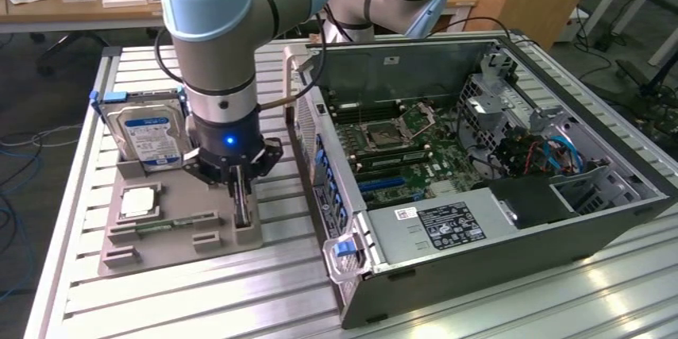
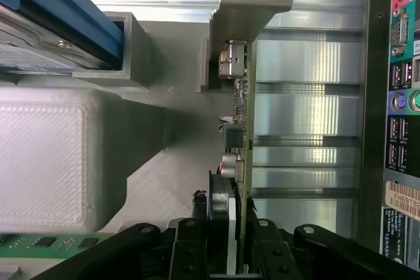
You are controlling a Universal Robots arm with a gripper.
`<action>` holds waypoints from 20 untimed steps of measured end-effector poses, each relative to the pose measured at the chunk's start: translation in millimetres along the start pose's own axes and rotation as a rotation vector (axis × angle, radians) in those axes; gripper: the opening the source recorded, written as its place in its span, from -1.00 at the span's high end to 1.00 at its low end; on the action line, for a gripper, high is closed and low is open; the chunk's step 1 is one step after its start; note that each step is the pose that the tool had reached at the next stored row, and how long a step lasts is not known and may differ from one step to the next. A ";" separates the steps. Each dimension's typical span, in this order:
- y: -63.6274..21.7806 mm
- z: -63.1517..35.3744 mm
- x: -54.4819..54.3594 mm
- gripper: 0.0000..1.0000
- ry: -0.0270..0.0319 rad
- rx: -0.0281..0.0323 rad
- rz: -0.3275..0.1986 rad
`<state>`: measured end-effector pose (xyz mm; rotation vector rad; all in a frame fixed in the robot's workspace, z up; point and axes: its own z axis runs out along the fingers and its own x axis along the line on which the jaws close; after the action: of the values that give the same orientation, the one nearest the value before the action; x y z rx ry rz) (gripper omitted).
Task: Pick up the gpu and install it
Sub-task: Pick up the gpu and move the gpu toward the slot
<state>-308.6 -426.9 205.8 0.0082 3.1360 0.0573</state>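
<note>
Here, from the exterior view's left: hard drive [image 1: 148, 131] upright in the grey holder tray [image 1: 175, 196]. The gpu [image 1: 244, 213] [image 2: 244, 96] stands on edge in the tray's right-hand slot. The gripper [image 1: 241, 194] [image 2: 233, 261] straddles its upper edge; whether it pinches the card cannot be told. The open computer case [image 1: 593, 196] is on the right.

We lose one end of the gpu [image 2: 244, 106] behind the gripper [image 2: 226, 237], and the hard drive [image 2: 46, 44] runs off frame.
</note>
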 end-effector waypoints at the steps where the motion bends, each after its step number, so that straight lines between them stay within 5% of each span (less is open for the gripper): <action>1: 0.0 0.2 -0.2 0.40 -0.0001 0.0000 0.000; 15: 0.0 1.6 -0.7 0.44 -0.0002 0.0002 0.000; 20: 0.3 -6.0 -0.8 0.44 -0.0004 0.0000 0.000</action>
<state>-307.9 -426.8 211.9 0.0080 3.1356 0.0573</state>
